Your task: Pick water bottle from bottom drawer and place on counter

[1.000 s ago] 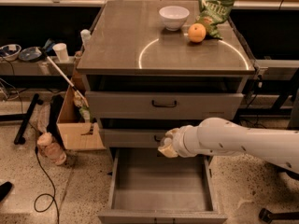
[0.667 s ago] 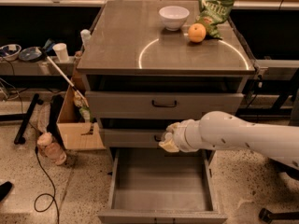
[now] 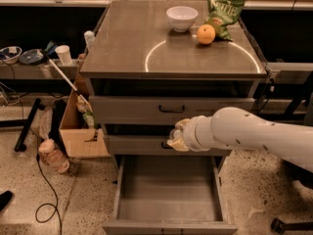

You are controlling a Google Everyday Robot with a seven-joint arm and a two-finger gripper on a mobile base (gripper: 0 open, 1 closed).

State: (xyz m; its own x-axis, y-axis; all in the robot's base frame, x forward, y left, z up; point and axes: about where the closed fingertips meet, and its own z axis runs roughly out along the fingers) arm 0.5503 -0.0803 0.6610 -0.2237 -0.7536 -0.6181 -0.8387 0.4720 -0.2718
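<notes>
The bottom drawer (image 3: 168,226) is pulled open at the foot of the grey cabinet, and its plain grey tray shows nothing inside. The water bottle is held in my gripper. My gripper (image 3: 177,135) is at the end of the white arm that reaches in from the right. It hangs above the open drawer, in front of the middle drawer's front. The counter (image 3: 127,38) with its bright circular arc lies above.
On the counter stand a white bowl (image 3: 182,17), an orange (image 3: 206,34) and a green chip bag (image 3: 224,10). Left of the cabinet are a cardboard box (image 3: 80,133), a pinkish bottle (image 3: 53,155) on the floor, a cable, and a cluttered side shelf (image 3: 29,67).
The gripper and the water bottle in it have risen a little, from just above the open drawer up to the middle drawer's front. Nothing else has moved.
</notes>
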